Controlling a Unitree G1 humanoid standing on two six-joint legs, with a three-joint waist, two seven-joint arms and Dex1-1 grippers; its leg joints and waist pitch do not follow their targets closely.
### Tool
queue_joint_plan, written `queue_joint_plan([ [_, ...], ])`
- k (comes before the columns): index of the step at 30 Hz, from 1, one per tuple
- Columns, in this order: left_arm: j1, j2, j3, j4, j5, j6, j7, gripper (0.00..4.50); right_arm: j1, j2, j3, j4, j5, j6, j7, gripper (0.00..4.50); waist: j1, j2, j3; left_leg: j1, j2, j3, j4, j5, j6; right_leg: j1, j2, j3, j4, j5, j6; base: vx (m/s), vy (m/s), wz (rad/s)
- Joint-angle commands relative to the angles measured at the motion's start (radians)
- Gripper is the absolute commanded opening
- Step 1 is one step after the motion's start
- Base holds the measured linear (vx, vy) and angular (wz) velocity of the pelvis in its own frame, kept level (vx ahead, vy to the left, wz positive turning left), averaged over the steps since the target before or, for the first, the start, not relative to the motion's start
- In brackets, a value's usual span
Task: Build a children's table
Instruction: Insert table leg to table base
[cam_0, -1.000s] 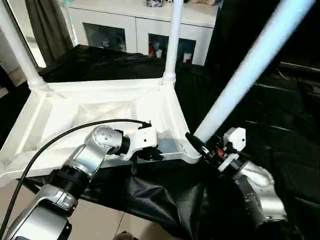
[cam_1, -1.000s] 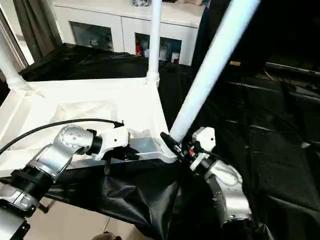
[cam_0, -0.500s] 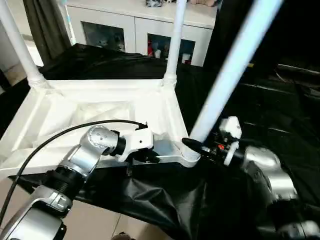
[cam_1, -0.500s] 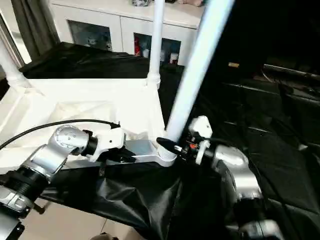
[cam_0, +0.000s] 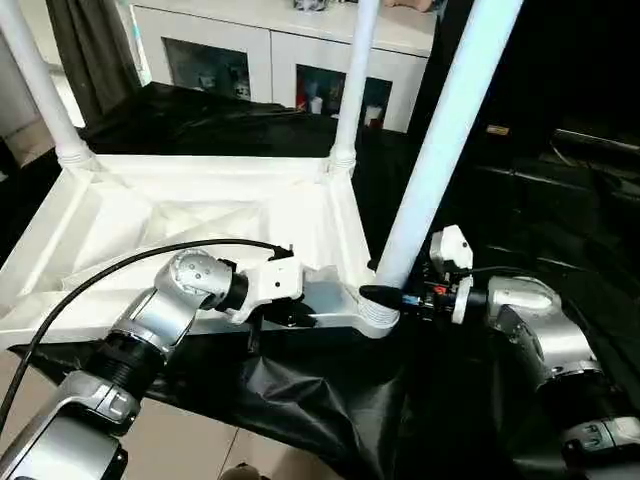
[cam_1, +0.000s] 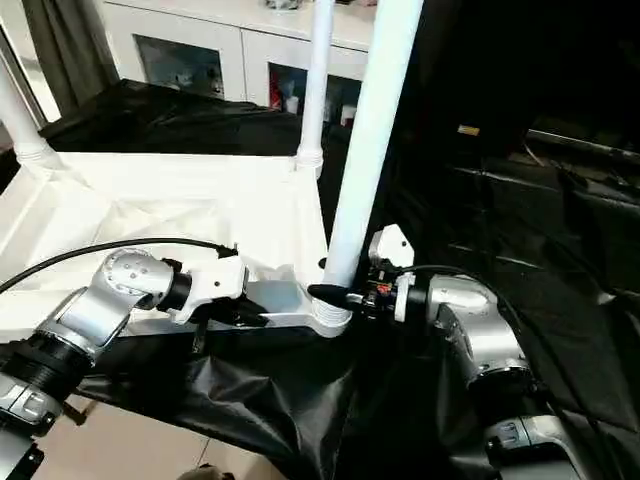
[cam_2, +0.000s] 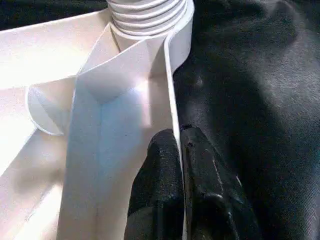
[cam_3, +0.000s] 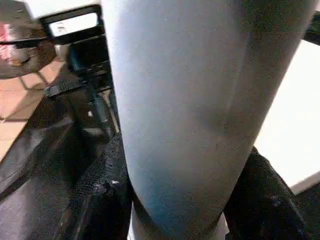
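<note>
Seating the third leg (cam_0: 440, 150) looks like the step in hand: the tabletop (cam_0: 180, 215) lies upside down on the black cloth (cam_0: 560, 230), two legs already upright in its far corner sockets, and this one stands in the near corner socket (cam_0: 378, 312) on the robot's right. The right gripper (cam_0: 392, 296) is clenched around the leg's base, a finger on either side. The left gripper (cam_2: 181, 150) pinches the thin near rim of the tabletop, steadying it. Next, I'd guess, the leg needs twisting or pressing home while the left keeps the top from sliding.
</note>
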Motion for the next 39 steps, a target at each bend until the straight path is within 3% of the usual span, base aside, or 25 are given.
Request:
queue_joint_plan([
  [1,0.003,0.004,-0.029,-0.01,0.01,-0.024,-0.027,0.0,0.061,-0.004,0.106,0.065,-0.066,0.033,0.053,1.89,0.0,0.006,-0.032,0.029,0.067,-0.02,-0.083,-0.302,0.014,0.008,-0.058,0.025,-0.068,-0.056,-0.248,0.0,0.0,0.0],
  [12,-0.018,-0.023,-0.009,0.015,0.007,0.007,0.005,0.0,0.056,0.036,0.074,0.117,-0.079,-0.001,-0.003,1.89,-0.003,0.011,-0.024,0.03,0.069,-0.023,-0.094,-0.378,-0.017,0.003,-0.061,0.028,-0.078,-0.141,-0.24,0.0,0.0,0.0],
  [14,-0.037,-0.045,0.01,0.039,0.017,0.051,0.068,0.0,0.04,0.069,0.035,0.165,-0.085,-0.021,-0.103,1.89,-0.005,0.011,-0.018,0.031,0.069,-0.025,-0.099,-0.422,-0.028,-0.001,-0.065,0.031,-0.086,-0.22,-0.231,0.0,0.0,0.0],
  [15,-0.043,-0.051,0.014,0.045,0.02,0.069,0.085,0.0,0.033,0.078,0.026,0.183,-0.093,-0.029,-0.145,1.89,-0.008,0.013,-0.008,0.04,0.068,-0.027,-0.102,-0.498,-0.05,-0.013,-0.068,0.034,-0.098,-0.343,-0.213,0.0,0.0,0.0],
  [16,-0.053,-0.061,0.022,0.055,0.024,0.094,0.112,0.0,0.019,0.092,0.012,0.219,-0.115,-0.043,-0.228,1.89,-0.011,0.009,-0.005,0.046,0.067,-0.035,-0.104,-0.553,-0.068,-0.016,-0.075,0.037,-0.108,-0.469,-0.185,0.0,0.0,0.0],
  [19,-0.073,-0.086,0.035,0.073,0.023,0.141,0.152,0.0,-0.005,0.118,-0.015,0.274,-0.13,-0.053,-0.353,1.89,-0.017,0.01,-0.003,0.044,0.067,-0.052,-0.114,-0.605,-0.088,-0.018,-0.081,0.033,-0.121,-0.611,-0.124,-0.041,-0.001,-0.06],
  [20,-0.096,-0.113,0.044,0.09,0.029,0.191,0.197,0.0,-0.031,0.149,-0.05,0.325,-0.13,-0.049,-0.478,1.89,-0.02,0.008,-0.003,0.044,0.068,-0.054,-0.115,-0.606,-0.093,-0.018,-0.081,0.032,-0.12,-0.611,-0.12,-0.067,0.012,-0.13],
  [21,-0.115,-0.137,0.05,0.11,0.038,0.226,0.239,0.0,-0.05,0.175,-0.076,0.359,-0.125,-0.041,-0.571,1.89,-0.024,0.015,-0.001,0.049,0.066,-0.056,-0.117,-0.625,-0.104,-0.026,-0.08,0.03,-0.123,-0.612,-0.125,-0.1,0.024,-0.21],
  [24,-0.152,-0.183,0.052,0.155,0.062,0.272,0.317,0.0,-0.084,0.217,-0.097,0.41,-0.138,-0.037,-0.722,1.88,-0.045,0.019,-0.004,0.036,0.063,-0.063,-0.125,-0.654,-0.122,-0.017,-0.069,0.016,-0.117,-0.515,-0.132,-0.06,0.038,-0.16],
  [25,-0.167,-0.207,0.056,0.176,0.07,0.295,0.358,0.0,-0.098,0.237,-0.106,0.428,-0.14,-0.038,-0.781,1.88,-0.048,0.025,-0.004,0.036,0.062,-0.062,-0.126,-0.665,-0.125,-0.017,-0.066,0.013,-0.116,-0.473,-0.137,-0.051,0.057,-0.18],
  [27,-0.217,-0.296,0.08,0.246,0.081,0.377,0.507,0.0,-0.139,0.307,-0.142,0.478,-0.124,-0.025,-0.942,1.88,-0.052,0.025,-0.003,0.043,0.059,-0.057,-0.124,-0.682,-0.127,-0.025,-0.065,0.012,-0.121,-0.455,-0.145,-0.018,0.029,-0.07],
  [29,-0.232,-0.332,0.084,0.27,0.082,0.392,0.552,0.0,-0.154,0.333,-0.144,0.496,-0.123,-0.017,-0.99,1.88,-0.049,0.023,0.002,0.058,0.057,-0.052,-0.118,-0.704,-0.115,-0.039,-0.066,0.016,-0.133,-0.48,-0.137,0.0,0.0,0.0],
  [32,-0.248,-0.381,0.075,0.303,0.105,0.407,0.618,0.0,-0.183,0.377,-0.148,0.534,-0.132,-0.024,-1.052,1.88,-0.048,0.026,0.004,0.049,0.056,-0.055,-0.121,-0.697,-0.099,-0.033,-0.069,0.017,-0.138,-0.499,-0.12,0.0,0.0,0.0],
  [34,-0.256,-0.405,0.076,0.321,0.106,0.415,0.642,0.0,-0.202,0.399,-0.161,0.558,-0.13,-0.028,-1.08,1.88,-0.045,0.028,0.005,0.058,0.057,-0.055,-0.121,-0.719,-0.103,-0.039,-0.067,0.016,-0.142,-0.506,-0.111,0.0,0.0,0.0],
  [36,-0.258,-0.409,0.077,0.326,0.105,0.417,0.644,0.0,-0.207,0.402,-0.161,0.564,-0.134,-0.032,-1.085,1.88,-0.045,0.029,0.004,0.055,0.056,-0.056,-0.124,-0.726,-0.1,-0.033,-0.066,0.012,-0.144,-0.494,-0.104,0.0,0.0,0.0],
  [39,-0.268,-0.409,0.078,0.35,0.111,0.415,0.651,0.0,-0.223,0.409,-0.16,0.585,-0.15,-0.036,-1.101,1.88,-0.047,0.028,0.007,0.056,0.055,-0.057,-0.128,-0.751,-0.102,-0.037,-0.064,0.01,-0.147,-0.498,-0.098,0.0,0.0,0.0],
])
